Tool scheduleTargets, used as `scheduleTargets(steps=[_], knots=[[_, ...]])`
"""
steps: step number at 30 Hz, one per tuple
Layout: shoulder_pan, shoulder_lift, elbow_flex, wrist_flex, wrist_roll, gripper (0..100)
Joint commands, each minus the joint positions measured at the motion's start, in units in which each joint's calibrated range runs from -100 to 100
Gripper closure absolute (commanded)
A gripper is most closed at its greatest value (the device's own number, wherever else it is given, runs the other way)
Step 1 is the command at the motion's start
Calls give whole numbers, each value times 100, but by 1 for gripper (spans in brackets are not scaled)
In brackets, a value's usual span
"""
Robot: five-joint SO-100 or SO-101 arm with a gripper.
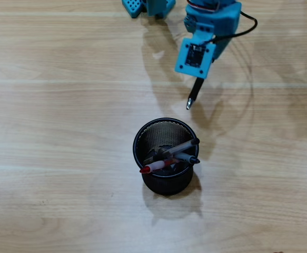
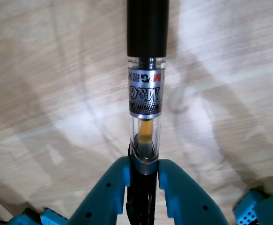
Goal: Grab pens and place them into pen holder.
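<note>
One pen (image 2: 145, 93), light, stiff, slick-barrelled, clamped in my pincer (image 2: 144, 176) near table's far edge; holder (image 1: 166, 182) holds three.

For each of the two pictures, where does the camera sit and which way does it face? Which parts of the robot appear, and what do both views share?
Overhead view: fixed above the wooden table, facing straight down at the pen holder holding three pens; the blue arm enters from the top edge, its gripper holding a black pen.
Wrist view: mounted on the arm, looking along the gripper at the blurred table; two blue fingers rise from the bottom edge.
Shared: the held black pen, the gripper, and the table.
</note>
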Motion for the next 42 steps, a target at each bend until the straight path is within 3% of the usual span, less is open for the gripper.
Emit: scheduleTargets(steps=[1,4,7,16,24,42], knots=[[413,-1083,356,121,252,98],[751,-1627,745,121,509,98],[1144,-2128,1351,-645,896,98],[1766,-2824,3234,-5045,1996,98],[1949,-2085,3234,-8043,2519,98],[2552,-293,2799,-10184,2687,98]])
